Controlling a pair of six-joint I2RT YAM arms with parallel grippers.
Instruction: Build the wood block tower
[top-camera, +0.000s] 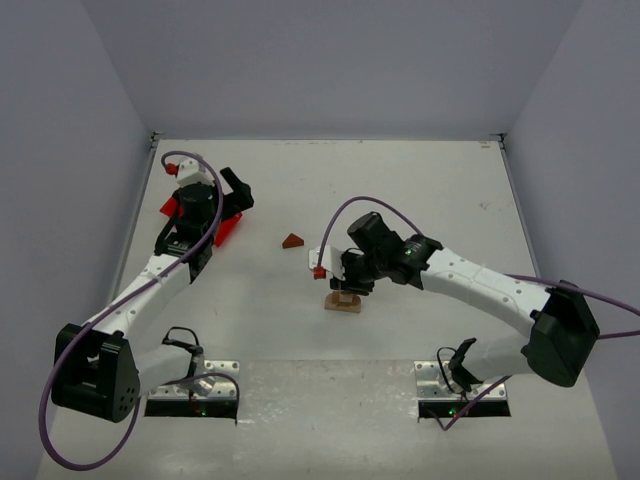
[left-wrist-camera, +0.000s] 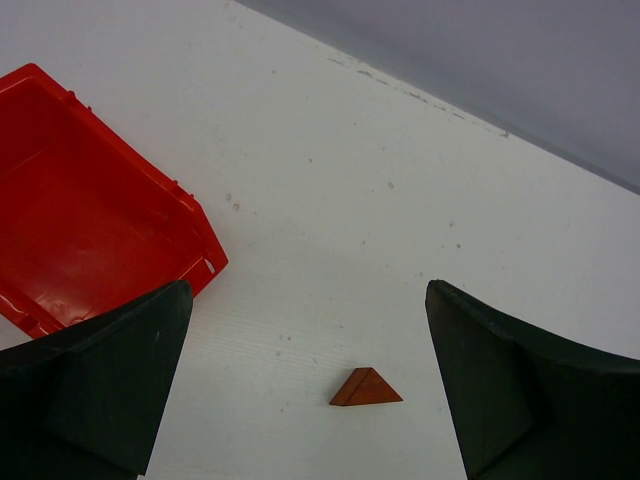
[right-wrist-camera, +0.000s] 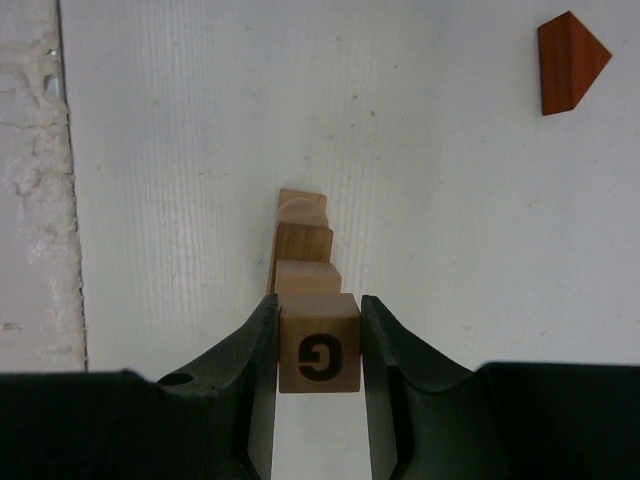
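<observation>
Right wrist view, my right gripper (right-wrist-camera: 319, 320) grasping a lettered cube (right-wrist-camera: 319, 352) over the block stack (right-wrist-camera: 303, 245), left gripper (left-wrist-camera: 308, 290) spread wide open.

One mark can be read: a dark letter G, upside down in the right wrist view, on the camera-facing side of the top cube (right-wrist-camera: 319, 356).

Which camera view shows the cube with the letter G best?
The right wrist view: the lettered cube sits centred in the jaws of the right gripper, its G readable. The top external view hides it under that gripper; the left wrist view misses it.
</observation>
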